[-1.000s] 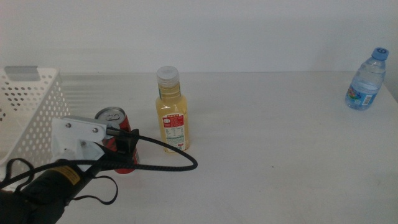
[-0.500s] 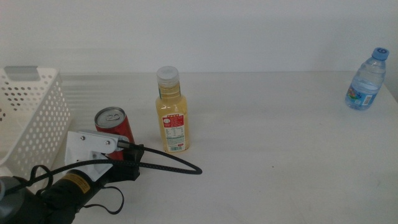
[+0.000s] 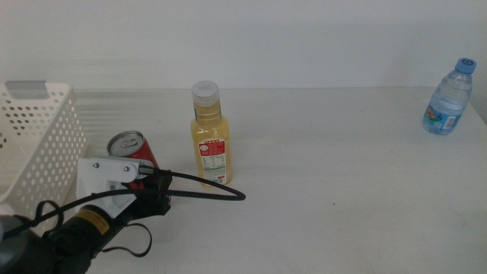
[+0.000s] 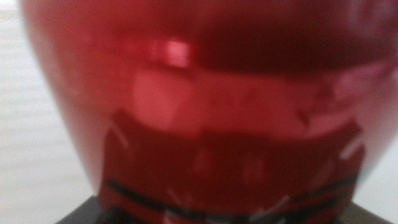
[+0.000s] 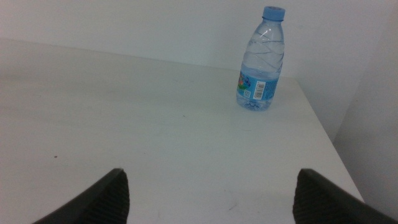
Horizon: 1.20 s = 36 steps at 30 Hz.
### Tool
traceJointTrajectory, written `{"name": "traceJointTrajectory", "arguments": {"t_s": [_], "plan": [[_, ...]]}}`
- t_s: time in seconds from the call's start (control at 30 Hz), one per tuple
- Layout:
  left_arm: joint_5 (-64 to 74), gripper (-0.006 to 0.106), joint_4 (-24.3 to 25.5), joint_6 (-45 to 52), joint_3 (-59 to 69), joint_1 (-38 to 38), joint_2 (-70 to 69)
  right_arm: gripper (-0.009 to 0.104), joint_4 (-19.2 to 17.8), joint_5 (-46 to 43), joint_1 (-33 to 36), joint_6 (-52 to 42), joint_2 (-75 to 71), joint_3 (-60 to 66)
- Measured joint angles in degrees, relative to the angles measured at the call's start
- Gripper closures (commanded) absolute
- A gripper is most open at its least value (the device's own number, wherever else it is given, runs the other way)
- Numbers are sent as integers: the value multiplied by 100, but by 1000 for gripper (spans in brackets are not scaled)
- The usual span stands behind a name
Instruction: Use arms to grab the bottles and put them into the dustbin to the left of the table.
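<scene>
**Clerk:** At seven o'clock on the plain white matte bench (image 3: 342,183): one red aluminium soda can (image 3: 131,151), now tilted, its silver top leaning toward ten o'clock. Half a second back it stood upright.

**Checker:** What has it?

**Clerk:** Left gripper (image 3: 156,194), white housing, black cable, close against the can's lower body. Its wrist camera shows only blurred red metal filling the picture, so the can sits right at the jaws. Whether they are pinching it or merely pressing on it, I cannot tell.

**Checker:** Meaning of the tilt?

**Clerk:** Probably the can is coming off the bench in a grasp, though a nudge could tip it the same way. Destination: white perforated plastic basket (image 3: 46,144), just beside the can at nine o'clock.

**Checker:** Remaining stock?

**Clerk:** One yellow-liquid bottle with white cap and red label (image 3: 211,137), upright at centre, near the can but apart. One small clear water bottle with blue cap (image 3: 449,97), upright at two o'clock, well apart. Neither yet binned.

**Checker:** Other arm?

**Clerk:** Right gripper (image 5: 211,193), jaws spread, empty, facing the water bottle, waiting.
</scene>
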Motion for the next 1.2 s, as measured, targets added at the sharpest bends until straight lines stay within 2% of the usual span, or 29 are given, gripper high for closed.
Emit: {"name": "traceJointTrajectory", "arguments": {"t_s": [0.23, 0.43, 0.6, 0.83, 1.03, 1.2], "plan": [[409, 105, 80, -80, 366, 0, -690, 18, 0, 0, 0, 0, 0, 0], [1779, 105, 383, -134, 375, 0, -1901, 18, 0, 0, 0, 0, 0, 0], [3528, 105, 560, -266, 168, 0, -2903, 18, 0, 0, 0, 0, 0, 0], [6561, 105, 1280, -810, -926, 0, -3835, 18, 0, 0, 0, 0, 0, 0], [8865, 105, 1249, -1024, -1989, 0, -3945, 18, 0, 0, 0, 0, 0, 0], [10009, 105, 936, -704, -2668, 0, -3945, 18, 0, 0, 0, 0, 0, 0]]}}
